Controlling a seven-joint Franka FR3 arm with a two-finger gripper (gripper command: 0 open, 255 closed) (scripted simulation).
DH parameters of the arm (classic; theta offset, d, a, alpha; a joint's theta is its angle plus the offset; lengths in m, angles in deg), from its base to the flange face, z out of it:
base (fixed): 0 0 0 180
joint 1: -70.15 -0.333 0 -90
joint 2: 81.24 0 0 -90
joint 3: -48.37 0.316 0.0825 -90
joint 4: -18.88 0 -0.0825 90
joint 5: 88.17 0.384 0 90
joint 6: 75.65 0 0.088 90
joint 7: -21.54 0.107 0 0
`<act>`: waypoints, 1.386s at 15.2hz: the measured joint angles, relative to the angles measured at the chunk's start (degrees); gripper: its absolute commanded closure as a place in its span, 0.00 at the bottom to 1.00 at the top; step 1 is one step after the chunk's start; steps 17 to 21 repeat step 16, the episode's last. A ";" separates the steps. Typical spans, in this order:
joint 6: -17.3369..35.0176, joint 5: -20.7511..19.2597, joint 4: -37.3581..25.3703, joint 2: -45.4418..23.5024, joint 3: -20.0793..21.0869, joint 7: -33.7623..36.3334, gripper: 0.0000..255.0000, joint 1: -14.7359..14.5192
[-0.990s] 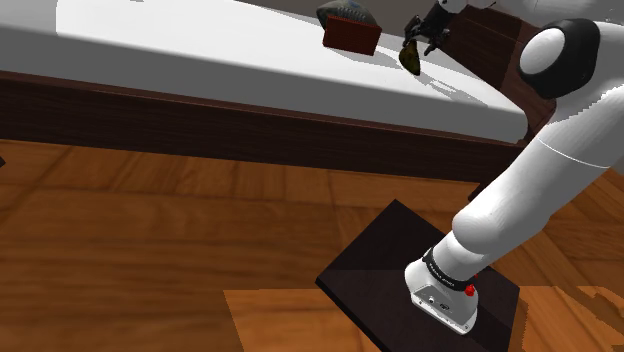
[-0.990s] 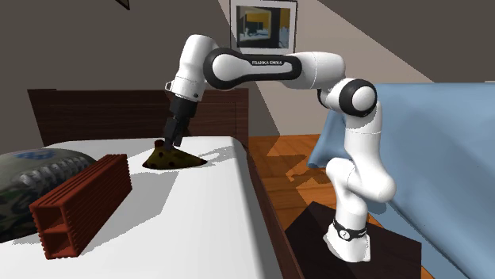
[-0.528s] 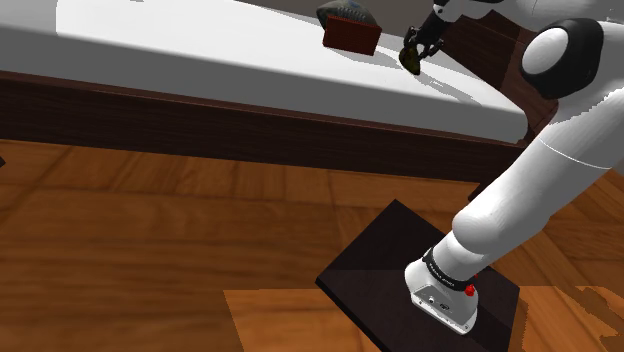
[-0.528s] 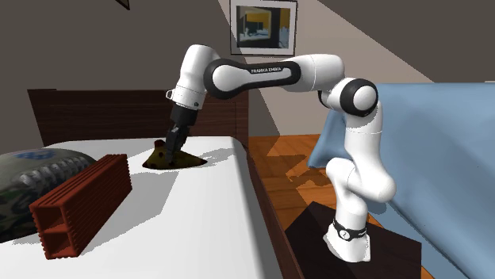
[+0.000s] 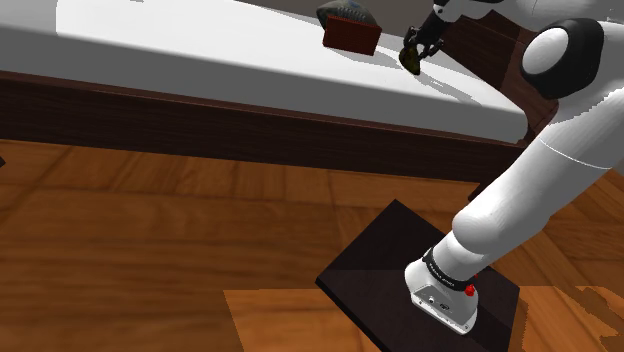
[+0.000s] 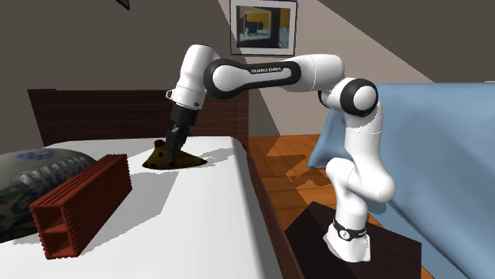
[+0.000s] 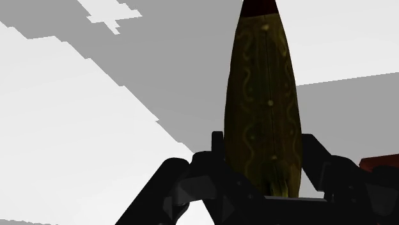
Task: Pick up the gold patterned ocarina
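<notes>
Ocarina (image 7: 263,108): dull gold, tapered teardrop body, wavy line-and-dot pattern, dark red tip. Lies on smooth white bed (image 6: 214,214) near dark wooden headboard (image 6: 95,111). Long axis runs straight away from tool (image 7: 265,153), red tip farthest. Tool's black fingers narrow, clasping near end from both sides. Ribbed red-brown block (image 6: 79,206) at ocarina's 7 o'clock, second exterior view.

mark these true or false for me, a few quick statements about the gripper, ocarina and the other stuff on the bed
1. The ocarina is on the white bed. True.
2. The gripper hangs open, far above the ocarina. False: its fingers are down at the ocarina, clasping it from either side.
3. The red-brown block lies on the floor. False: it lies on the bed.
4. A framed picture hangs on the wall. True.
</notes>
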 measured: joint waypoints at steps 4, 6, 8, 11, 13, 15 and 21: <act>-2.53 0.03 -2.75 -0.35 -0.08 0.14 1.00 0.11; -4.03 0.11 -4.57 -0.69 -0.11 0.25 1.00 0.18; -5.86 0.24 -6.71 -1.04 -0.21 0.23 1.00 0.33; -8.35 0.51 -9.90 -1.79 -0.30 0.31 1.00 0.52; -10.13 0.75 -12.28 -2.43 -0.37 0.35 1.00 0.69; -11.98 1.00 -14.80 -3.16 -0.42 0.47 1.00 0.84; -12.61 1.13 -15.67 -3.42 -0.47 0.42 1.00 0.95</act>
